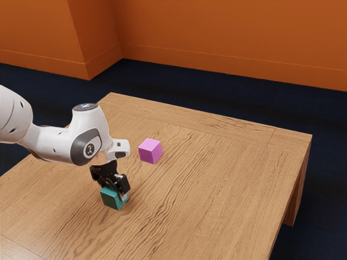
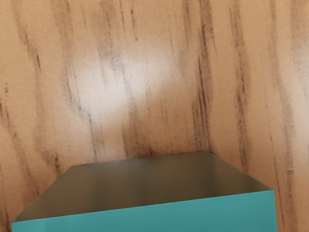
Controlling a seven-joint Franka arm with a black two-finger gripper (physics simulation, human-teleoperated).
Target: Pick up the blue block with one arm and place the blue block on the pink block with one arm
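The blue block (image 1: 112, 200), teal in colour, rests on the wooden table (image 1: 217, 179) near its front-left part. My gripper (image 1: 115, 189) comes down on it from above, and its black fingers (image 1: 124, 185) press the block's upper sides from two sides, so it is shut on the block. In the wrist view the blue block (image 2: 145, 203) sits large just under my hand, its top shaded. The pink block (image 1: 150, 150) stands on the table a short way behind the blue block, toward the exterior view's right, apart from the gripper.
Bare wood (image 2: 145, 72) lies beyond the block in the wrist view. The table's right edge (image 1: 295, 179) drops to a dark floor, and orange walls (image 1: 217, 32) stand behind.
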